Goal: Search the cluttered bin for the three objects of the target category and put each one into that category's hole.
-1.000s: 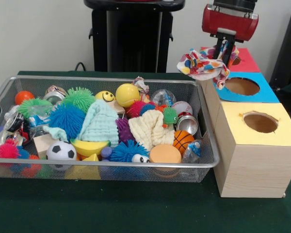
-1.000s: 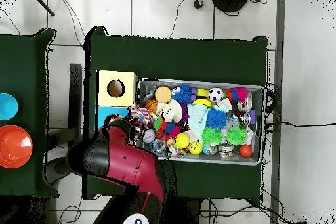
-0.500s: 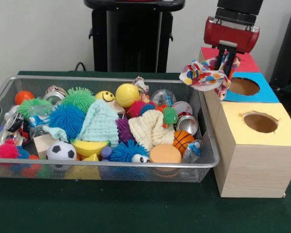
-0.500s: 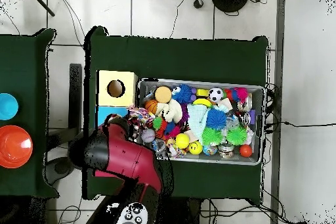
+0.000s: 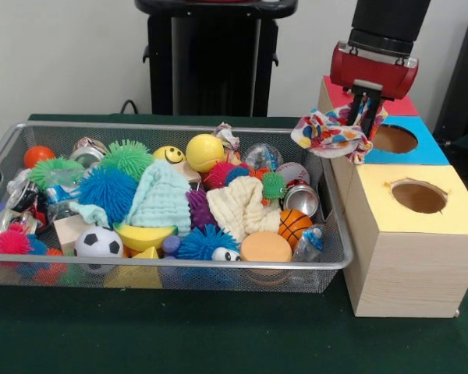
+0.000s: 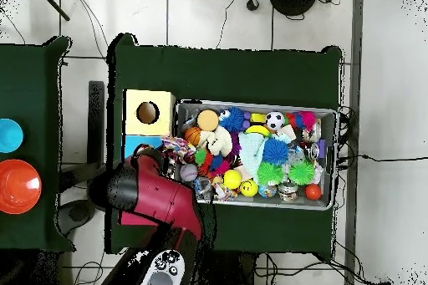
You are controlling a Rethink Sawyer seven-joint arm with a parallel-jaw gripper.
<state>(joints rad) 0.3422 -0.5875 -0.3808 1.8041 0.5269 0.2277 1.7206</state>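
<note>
- Front view showed the hand (image 5: 364, 117) clamped on the multicoloured dotted wad (image 5: 331, 131), which was held in the air at the bin's end, over the edge of the blue-topped box (image 5: 395, 139) and clear of the toys below.
- The yellow-topped box (image 5: 409, 234) was seen standing next in the row, on the camera side of the blue one, with its round hole (image 5: 419, 197) open and unobstructed; that hole was judged to be the target.
- It was judged that the carry was well under way but the wad had not yet been brought over the yellow top.
- For a clean drop, the hand would best be centred over the hole before release, since the wad hung mostly to one side of the fingers and could otherwise be caught on the rim.
- The blue hole (image 5: 394, 139) lay just beneath the load, so an early release was judged the main risk; the grip should be kept until the wad was fully past it.
- A loose, floppy wad was expected to drape, so a low release was thought wise.
- Overhead view showed the wire mesh bin (image 6: 331, 113) on the green bench (image 6: 226, 68), crowded with balls, spiky toys and towels; a crumpled whitish wad (image 5: 227, 136) was seen at its far rim.
</note>
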